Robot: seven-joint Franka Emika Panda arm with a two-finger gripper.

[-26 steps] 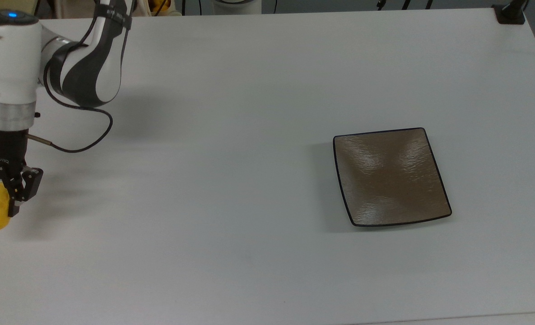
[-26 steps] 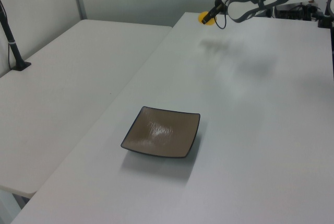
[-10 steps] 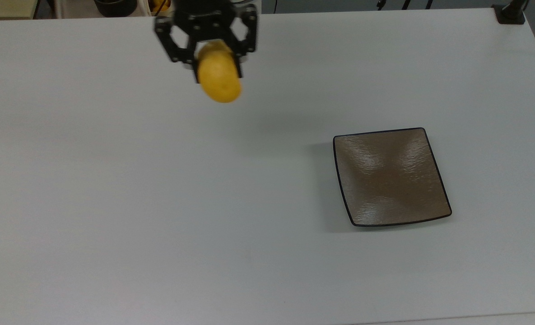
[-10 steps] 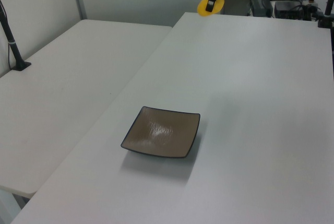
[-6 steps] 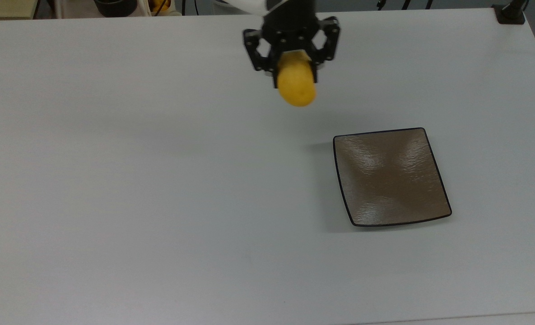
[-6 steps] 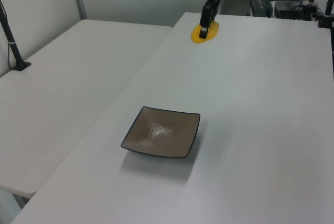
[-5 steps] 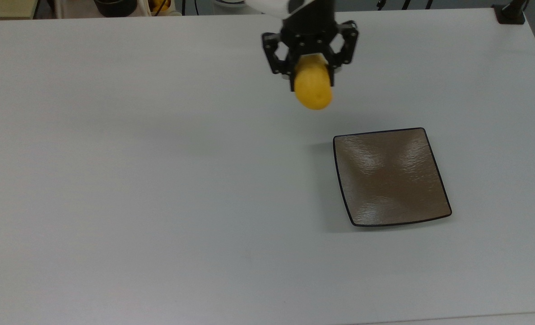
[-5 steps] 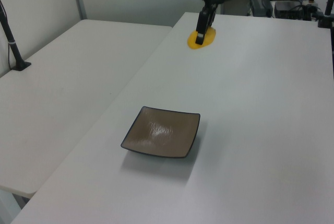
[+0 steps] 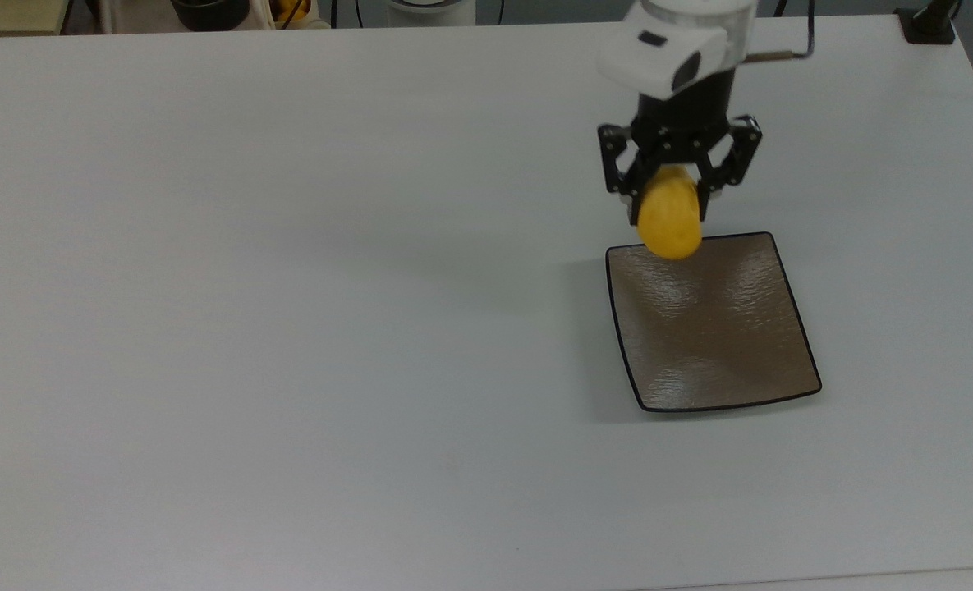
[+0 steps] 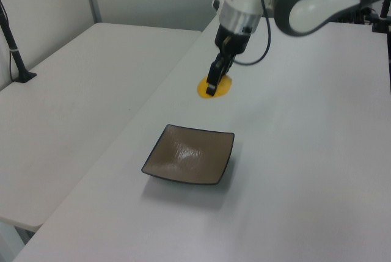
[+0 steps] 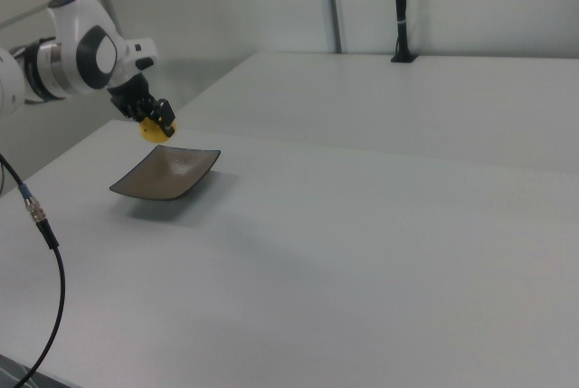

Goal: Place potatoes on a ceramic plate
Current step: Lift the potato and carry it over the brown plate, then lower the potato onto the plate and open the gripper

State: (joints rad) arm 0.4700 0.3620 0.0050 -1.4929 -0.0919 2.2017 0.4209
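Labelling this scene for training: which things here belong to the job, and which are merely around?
In the job:
- potato, held in the pincer
- ceramic plate

Merely around:
- white table
- black post on the neighbouring table

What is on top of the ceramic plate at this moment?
Nothing lies on the ceramic plate; its brown surface is bare. The potato, held in the pincer, hangs above the plate's far edge in the top view, covering a small part of the rim.

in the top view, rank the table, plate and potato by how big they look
1. Table, by far the largest.
2. Plate.
3. Potato, though held above the plate, nearer the camera, so it looks somewhat enlarged.
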